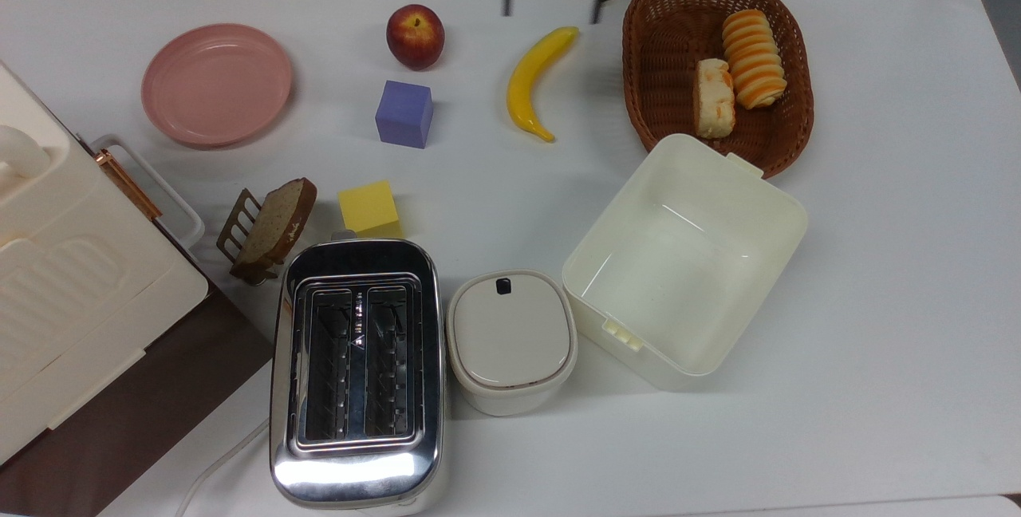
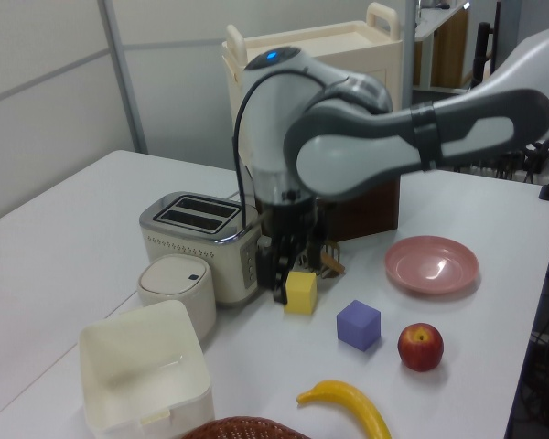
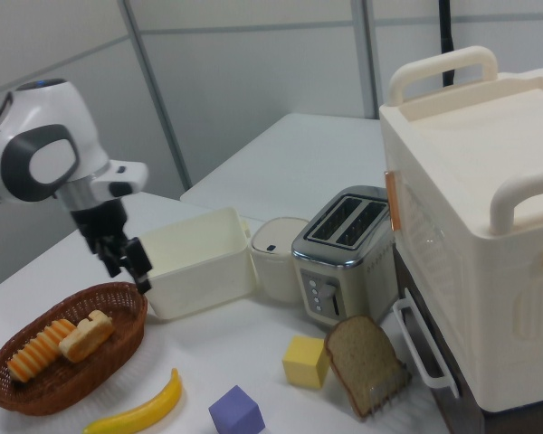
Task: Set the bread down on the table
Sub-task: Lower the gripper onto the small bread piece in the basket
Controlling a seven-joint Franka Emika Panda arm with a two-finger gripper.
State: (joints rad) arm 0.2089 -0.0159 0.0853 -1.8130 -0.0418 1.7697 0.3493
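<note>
1. From where I stand, the bread (image 1: 714, 98) lies inside the wicker basket (image 1: 662, 62), a small pale bun with orange-glazed bumps, just beside a longer orange-and-cream striped roll (image 1: 753, 59); in the right view the two lie together on the basket floor (image 3: 86, 332).
2. The gripper (image 1: 550, 2) hangs above the table (image 1: 877, 262) at the far edge of the top view, between the banana's (image 1: 536, 80) upper tip and the basket's left rim. Its two dark fingers point down with a clear gap between them, and nothing is held in that gap.
3. In the right view the gripper (image 3: 131, 268) sits just above the basket's (image 3: 36, 398) far rim, in front of the open cream box (image 3: 199, 258); the white arm (image 3: 45, 154) rises to the right view's left.
4. In the left view the arm (image 2: 366, 151) sweeps across the middle, and the gripper's lower end (image 2: 282, 274) shows in front of the toaster (image 2: 201, 240) and yellow cube (image 2: 300, 292).
5. Elsewhere on the table: a red apple (image 1: 415, 36), a purple cube (image 1: 404, 113), a pink plate (image 1: 216, 83), a toast slice (image 1: 275, 223) leaning in a small rack, and a lidded white container (image 1: 511, 340) next to the toaster.
</note>
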